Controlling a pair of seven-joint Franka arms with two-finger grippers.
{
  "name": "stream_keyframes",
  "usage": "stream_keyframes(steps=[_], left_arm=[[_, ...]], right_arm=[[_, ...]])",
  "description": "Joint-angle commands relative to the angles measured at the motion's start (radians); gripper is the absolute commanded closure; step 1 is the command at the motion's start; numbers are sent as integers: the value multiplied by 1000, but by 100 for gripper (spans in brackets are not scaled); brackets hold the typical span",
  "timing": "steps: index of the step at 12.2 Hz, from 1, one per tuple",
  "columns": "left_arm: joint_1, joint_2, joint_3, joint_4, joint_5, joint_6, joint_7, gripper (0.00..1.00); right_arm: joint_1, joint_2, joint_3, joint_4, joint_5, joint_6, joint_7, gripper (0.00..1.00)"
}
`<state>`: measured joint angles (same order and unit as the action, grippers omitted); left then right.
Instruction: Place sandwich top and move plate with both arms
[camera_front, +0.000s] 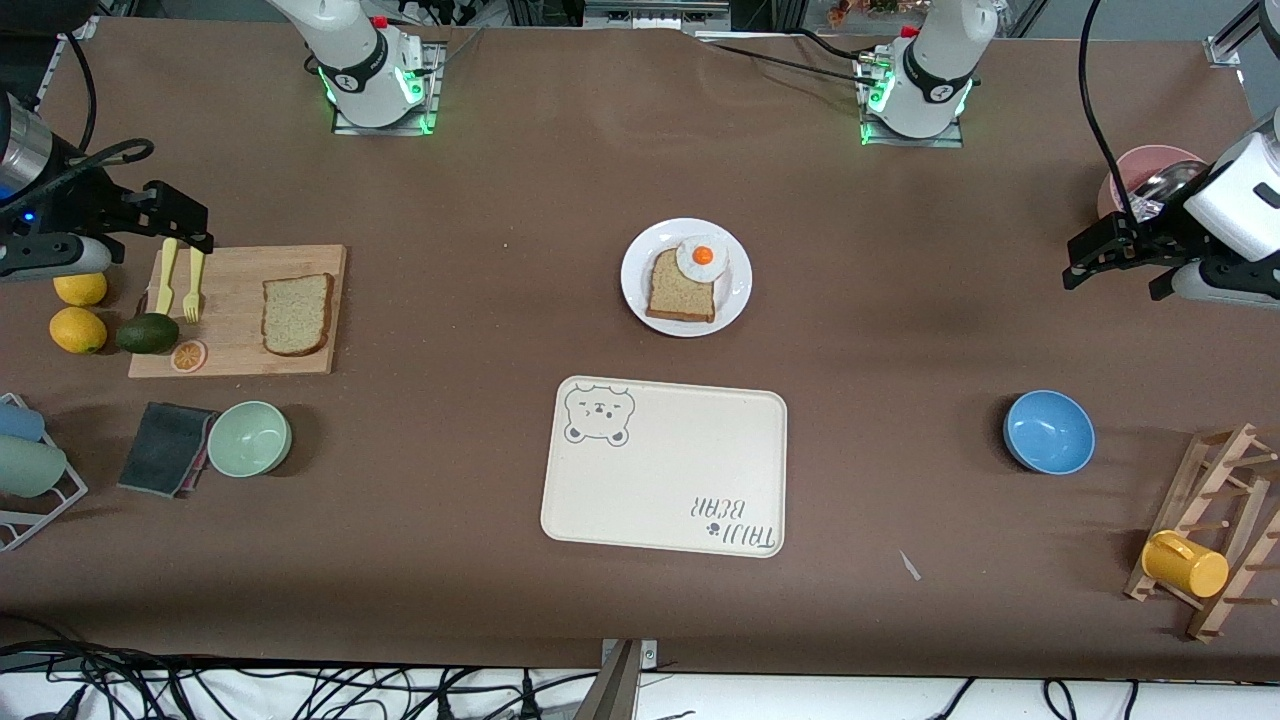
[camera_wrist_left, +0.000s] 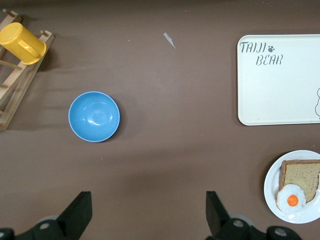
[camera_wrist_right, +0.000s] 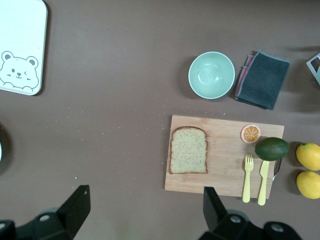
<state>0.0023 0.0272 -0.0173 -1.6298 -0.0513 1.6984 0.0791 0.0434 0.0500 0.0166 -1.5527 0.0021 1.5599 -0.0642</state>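
The sandwich top (camera_front: 297, 314) lies flat on a wooden cutting board (camera_front: 235, 345) toward the right arm's end of the table; it also shows in the right wrist view (camera_wrist_right: 189, 150). The white plate (camera_front: 638, 290) sits mid-table with a second bread slice (camera_front: 681, 287) and a fried egg (camera_front: 702, 257) on it, and shows in the left wrist view (camera_wrist_left: 271, 192). My right gripper (camera_front: 185, 220) is open and empty, up over the table beside the board (camera_wrist_right: 145, 210). My left gripper (camera_front: 1115, 262) is open and empty, up over bare table at the left arm's end (camera_wrist_left: 148, 212).
A cream bear tray (camera_front: 665, 465) lies nearer the camera than the plate. A blue bowl (camera_front: 1048, 431), a wooden rack with a yellow mug (camera_front: 1185, 563) and a pink bowl (camera_front: 1150, 165) stand at the left arm's end. A green bowl (camera_front: 249, 438), cloth (camera_front: 165, 448) and lemons surround the board; an avocado lies on its edge.
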Motion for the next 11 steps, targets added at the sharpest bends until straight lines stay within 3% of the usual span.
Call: stream_keyframes(steps=[1,11], left_arm=[[-7,14,4,31,19,-23,-12,0],[-7,14,4,31,19,-23,-13,0]], right_arm=[[10,-2,8,22,-2,-36,18,0],[10,-2,14,22,-7,-38,24,0]])
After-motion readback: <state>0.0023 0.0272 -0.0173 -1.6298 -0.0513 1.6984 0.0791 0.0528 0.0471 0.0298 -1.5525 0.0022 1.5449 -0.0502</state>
